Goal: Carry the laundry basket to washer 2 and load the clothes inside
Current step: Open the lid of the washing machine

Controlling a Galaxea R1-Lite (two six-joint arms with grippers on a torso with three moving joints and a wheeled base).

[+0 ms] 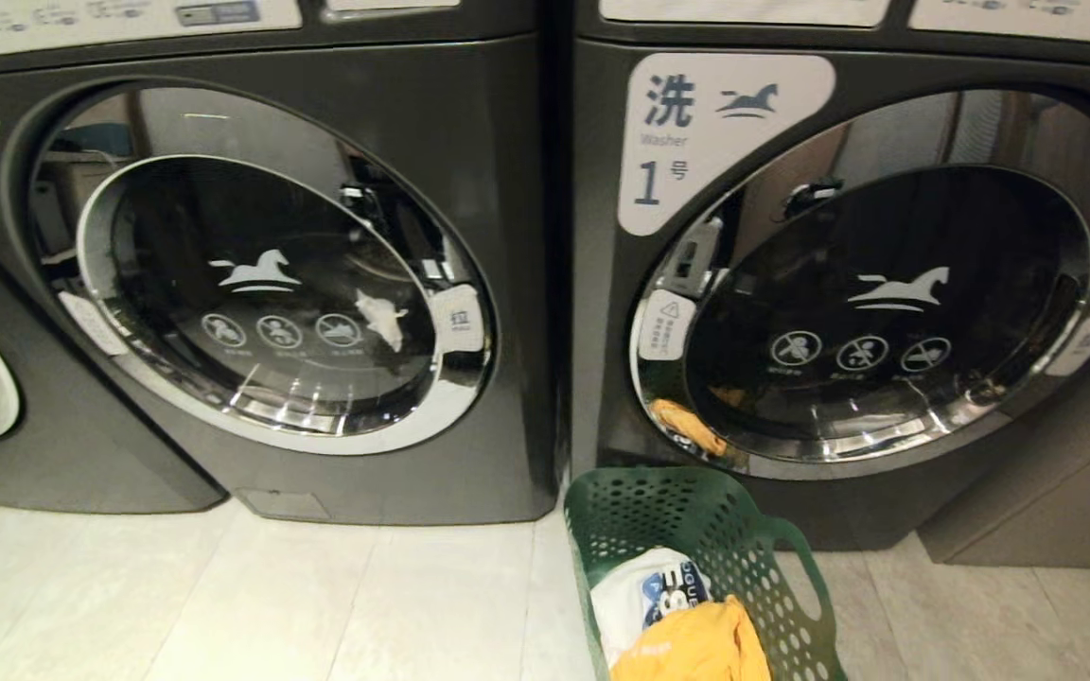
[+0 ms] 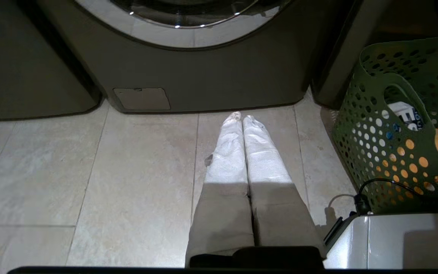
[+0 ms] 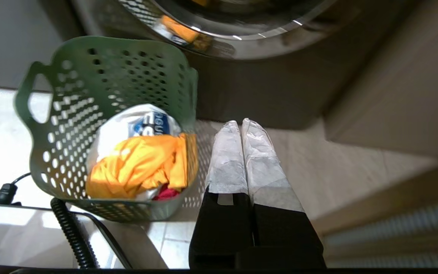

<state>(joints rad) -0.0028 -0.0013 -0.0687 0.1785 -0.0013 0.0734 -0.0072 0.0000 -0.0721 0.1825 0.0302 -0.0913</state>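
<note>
Washer 2 [image 1: 261, 274]: dark grey front-loader on the left in the head view, smooth metal-look body, round glass door in a broad chrome ring; a white horse logo and three round pictograms sit on the glass. Its white label at the cabinet's far left is cut off, so the numeral cannot be read. Door closed.
Washer 1 [image 1: 867, 284]: same grey shell and chrome-rimmed round door, standing just beside on the right; white label with a horse logo and the numeral 1. Orange cloth reflects in its chrome ring.
Floor [image 1: 223, 596]: pale, matte stone-look tiles with thin grout lines.
Laundry basket [image 1: 696, 539]: dark green plastic, flared rim, round holes all over, slot handles; it stands on the floor in front of washer 1, near the seam between the two machines.
Clothes [image 3: 139, 163]: crumpled orange fabric on top, a white piece with blue print behind it, a scrap of red beneath.
Left gripper [image 2: 240, 118]: two long tapered fingers wrapped in white textured tape, pressed together, holding nothing, low over the tiles before washer 2.
Right gripper [image 3: 240, 122]: same taped fingers on black bases, closed and empty, just beside the basket.
</note>
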